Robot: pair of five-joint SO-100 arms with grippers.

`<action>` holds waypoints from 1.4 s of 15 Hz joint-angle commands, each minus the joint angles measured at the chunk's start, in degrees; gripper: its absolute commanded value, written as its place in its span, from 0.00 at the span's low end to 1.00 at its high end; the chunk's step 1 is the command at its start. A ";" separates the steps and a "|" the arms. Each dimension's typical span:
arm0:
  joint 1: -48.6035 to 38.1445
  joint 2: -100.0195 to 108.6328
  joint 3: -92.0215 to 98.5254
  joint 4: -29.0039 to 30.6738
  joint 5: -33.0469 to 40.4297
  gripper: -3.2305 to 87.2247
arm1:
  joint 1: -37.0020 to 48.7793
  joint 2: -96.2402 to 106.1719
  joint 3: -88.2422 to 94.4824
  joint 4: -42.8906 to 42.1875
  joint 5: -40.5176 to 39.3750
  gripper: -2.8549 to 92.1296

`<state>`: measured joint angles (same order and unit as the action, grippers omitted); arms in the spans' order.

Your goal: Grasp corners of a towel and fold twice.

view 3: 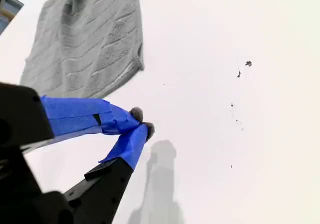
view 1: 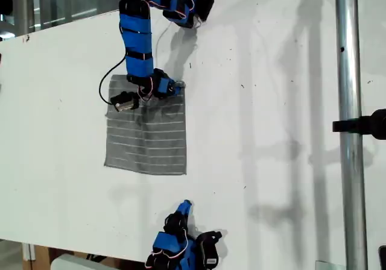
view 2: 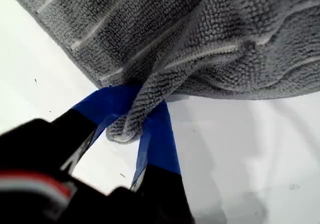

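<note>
Towel (view 1: pixel 146 138) corner (view 2: pixel 125 126) pinched in my first claw (view 2: pixel 131 129) — my second claw (view 3: pixel 141 124) closed, empty, well apart.

Exterior overhead; wrist views close; towel (view 1: pixel 146 134) shared.

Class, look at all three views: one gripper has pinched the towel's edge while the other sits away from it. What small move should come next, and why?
Probably lift my first gripper slightly and start drawing the pinched corner across the towel. Its jaws are shut on the cloth, which lies flat on the table. My second gripper is shut, holding nothing, clear of the towel.
</note>
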<state>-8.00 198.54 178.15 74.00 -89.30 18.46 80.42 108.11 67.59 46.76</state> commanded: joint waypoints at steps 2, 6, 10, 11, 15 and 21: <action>-0.62 -10.55 -15.12 3.25 -1.23 0.02 | -1.23 5.54 -0.35 0.09 0.09 0.03; -8.00 -54.40 -51.94 4.48 21.53 0.02 | -2.37 6.33 -0.88 -0.88 0.35 0.03; -10.46 -89.12 -83.94 10.81 44.12 0.26 | -3.78 6.33 -0.88 -1.32 0.97 0.03; -10.28 -95.54 -89.82 12.74 48.16 0.33 | -4.13 6.33 -0.79 -1.67 1.41 0.03; -11.25 -107.23 -100.72 16.79 55.46 0.45 | -5.10 6.33 -0.53 -1.93 2.37 0.03; -11.69 -119.18 -94.31 3.87 53.61 0.41 | -5.45 8.35 -0.44 -1.85 2.55 0.03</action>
<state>-18.54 80.51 83.94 81.74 -34.45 14.15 84.64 108.19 66.01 48.69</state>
